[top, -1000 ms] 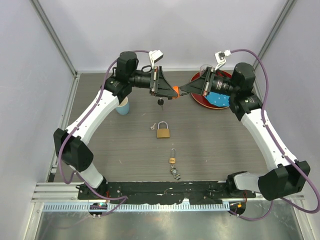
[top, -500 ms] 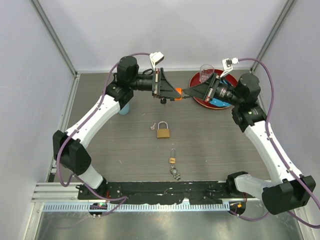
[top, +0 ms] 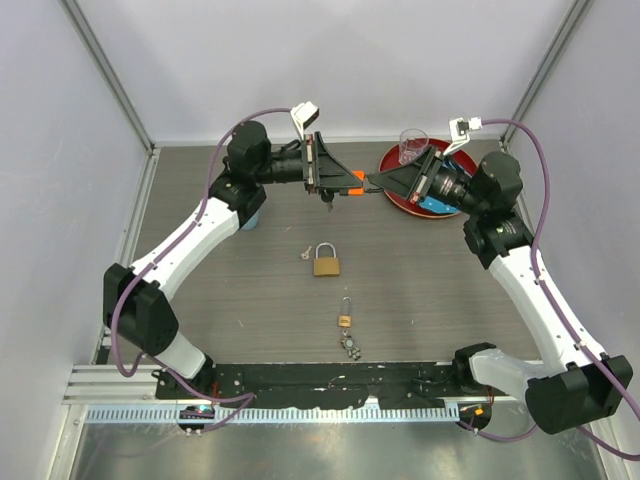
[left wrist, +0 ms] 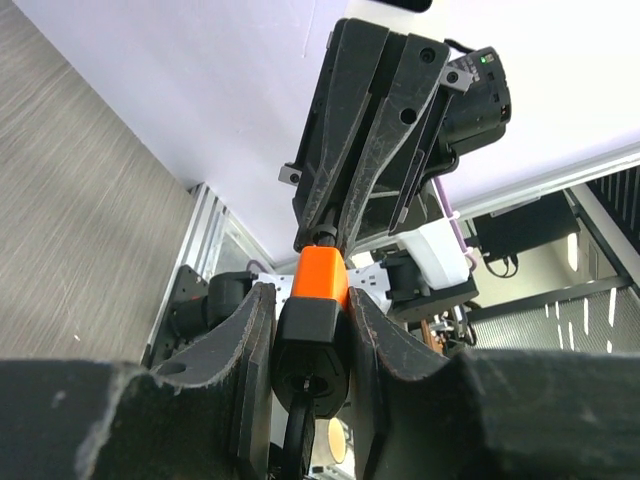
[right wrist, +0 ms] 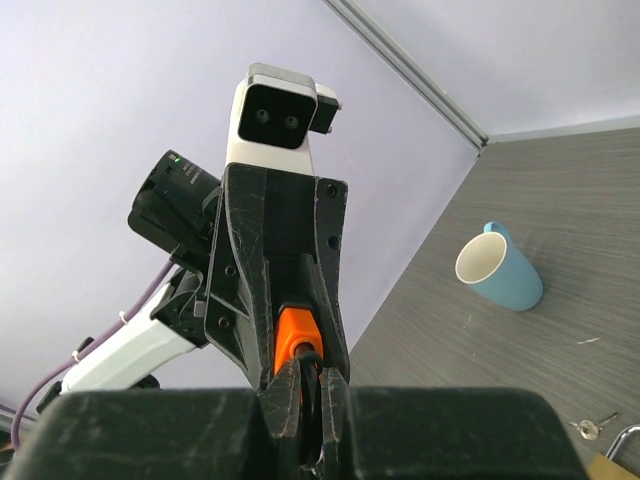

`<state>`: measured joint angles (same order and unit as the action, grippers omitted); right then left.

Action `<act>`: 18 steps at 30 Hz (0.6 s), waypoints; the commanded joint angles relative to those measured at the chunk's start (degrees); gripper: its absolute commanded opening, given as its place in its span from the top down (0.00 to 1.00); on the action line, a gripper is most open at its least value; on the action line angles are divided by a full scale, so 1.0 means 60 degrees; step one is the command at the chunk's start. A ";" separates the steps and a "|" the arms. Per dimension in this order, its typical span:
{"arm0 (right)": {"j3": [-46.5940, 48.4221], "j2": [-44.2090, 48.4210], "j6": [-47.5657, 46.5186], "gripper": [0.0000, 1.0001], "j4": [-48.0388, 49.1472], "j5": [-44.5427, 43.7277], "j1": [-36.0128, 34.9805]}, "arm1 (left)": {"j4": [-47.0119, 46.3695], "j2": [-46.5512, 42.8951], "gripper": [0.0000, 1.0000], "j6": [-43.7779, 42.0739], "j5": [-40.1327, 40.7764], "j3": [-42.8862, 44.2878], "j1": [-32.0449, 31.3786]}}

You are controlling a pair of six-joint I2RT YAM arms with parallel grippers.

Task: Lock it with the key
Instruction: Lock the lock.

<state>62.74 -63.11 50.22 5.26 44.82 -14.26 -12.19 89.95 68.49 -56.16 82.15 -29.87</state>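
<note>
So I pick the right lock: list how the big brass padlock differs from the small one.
The big padlock is far larger than the small padlock. The big one's shackle is a wide arch, the small one's narrow. Small silver keys lie beside the big one; a keychain lies by the small one. Both are brass, lying flat.

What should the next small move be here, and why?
Probably ease the right gripper open while the left keeps hold of the key. Both arms pinch it in mid-air, the right gripper is shut on its thin black end, and the padlock lies untouched on the table.
</note>
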 commanded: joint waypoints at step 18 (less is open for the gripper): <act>0.1613 -0.0585 -0.0869 0.36 -0.0994 -0.0102 0.0370 | 0.1723 -0.0183 1.00 -0.1366 -0.0819 0.1775 0.0935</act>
<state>68.66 -66.43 46.68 -2.26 43.75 -12.47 -3.40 90.70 62.46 -56.80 87.68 -24.27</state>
